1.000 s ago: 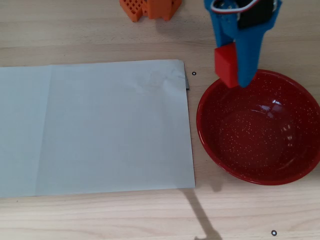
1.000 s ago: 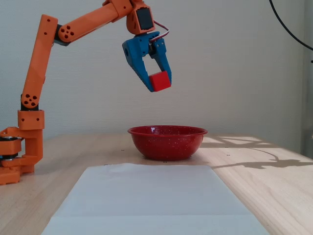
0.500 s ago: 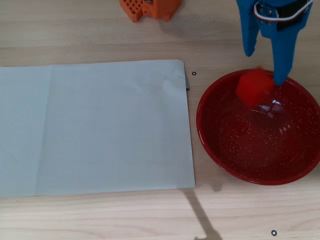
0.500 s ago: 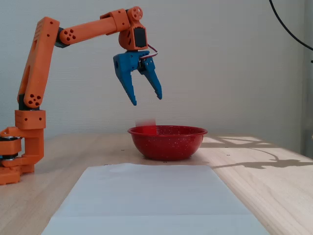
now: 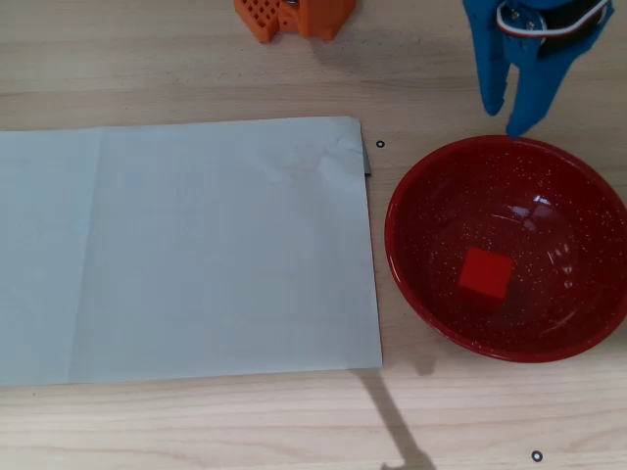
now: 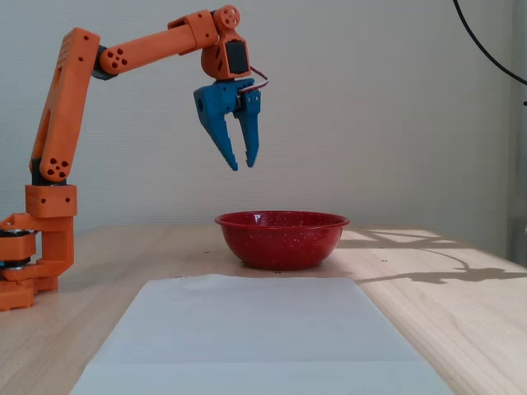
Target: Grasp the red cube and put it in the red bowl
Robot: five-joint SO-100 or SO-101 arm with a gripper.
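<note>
The red cube (image 5: 486, 273) lies inside the red bowl (image 5: 421, 196) near its middle in the overhead view. The glossy, white-speckled bowl also shows in the fixed view (image 6: 282, 239), where its wall hides the cube. My blue gripper (image 5: 507, 116) hangs at the top right of the overhead view, by the bowl's far rim. In the fixed view the gripper (image 6: 243, 164) is well above the bowl's left side. Its jaws stand slightly apart and hold nothing.
A large white paper sheet (image 5: 186, 250) covers the table left of the bowl; it lies in front of the bowl in the fixed view (image 6: 255, 337). The orange arm base (image 6: 37, 255) stands at the left. Small black dot marks (image 5: 380, 145) sit on the wood.
</note>
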